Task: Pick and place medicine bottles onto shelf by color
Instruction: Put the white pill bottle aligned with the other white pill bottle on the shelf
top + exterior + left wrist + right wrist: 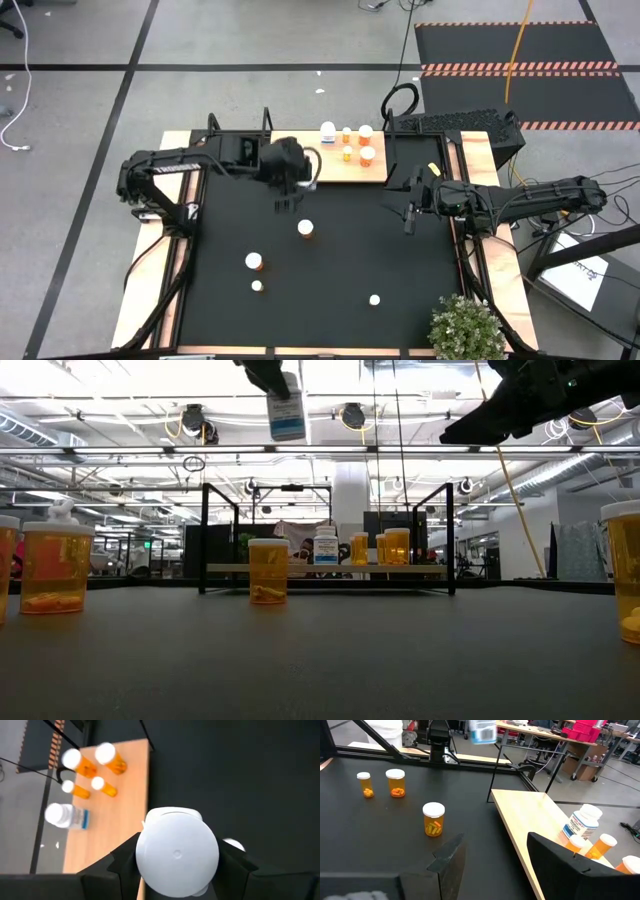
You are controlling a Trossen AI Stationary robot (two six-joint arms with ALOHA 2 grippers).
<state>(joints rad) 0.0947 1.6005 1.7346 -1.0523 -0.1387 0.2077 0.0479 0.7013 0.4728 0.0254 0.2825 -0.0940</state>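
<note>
One white bottle (177,854) sits clamped between the fingers of the left gripper (297,178), its broad white cap facing the wrist camera and a dark finger (120,865) pressed against each side. In the low view the same bottle hangs high above the table with its blue-and-white label showing (the gripper above it is mostly cut off by the frame edge). From above, this gripper is over the black table (340,250), just beside the shelf's left end.

The shelf (335,172), a light-wood board with thin black uprights, lies at the table's far edge. On it stand a white bottle with a blue label (328,131) and four orange bottles (366,155) with white caps, grouped close together toward the board's right half.

Loose bottles remain on the black surface: an orange one (305,229) near the middle, another (254,261) farther forward and left, and two small white-capped ones (257,286) and (375,299) toward the front edge.

The right gripper (409,212) waits above the table to the right of the shelf, its fingers spread apart and holding nothing. A potted plant (466,327) stands at the front right corner.
</note>
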